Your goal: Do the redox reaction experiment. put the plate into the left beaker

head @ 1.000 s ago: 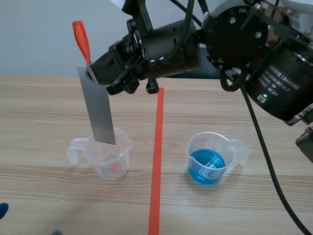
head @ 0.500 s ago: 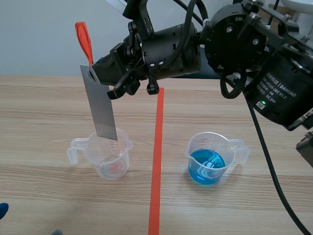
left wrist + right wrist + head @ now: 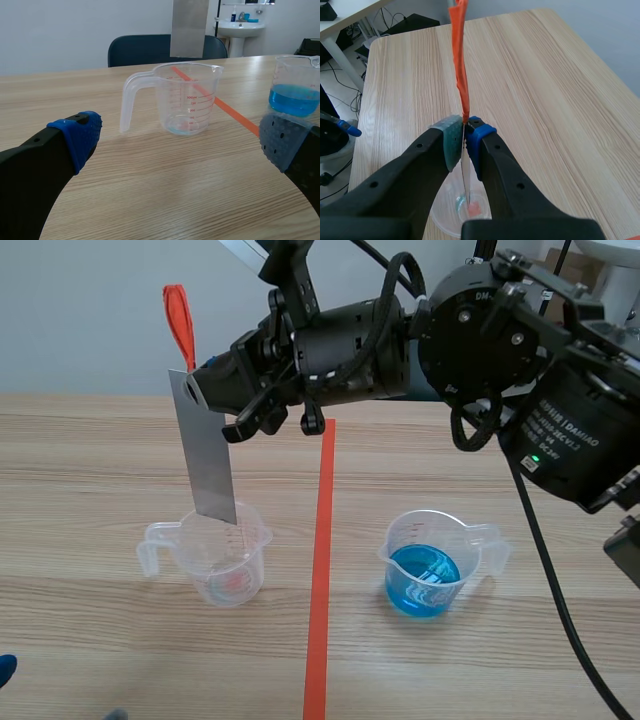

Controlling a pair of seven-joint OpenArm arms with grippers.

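Right gripper (image 3: 464,142) raised, clamping plate (image 3: 205,452) over left beaker (image 3: 228,562) — left gripper (image 3: 180,140) agape.

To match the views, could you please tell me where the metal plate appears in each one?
Scene view: plate hangs over the left, clear beaker.
Left wrist view: plate above that beaker's rim.
Right wrist view: plate edge-on between the right gripper's fingers, beaker below.
Shared landmark: the clear beaker.
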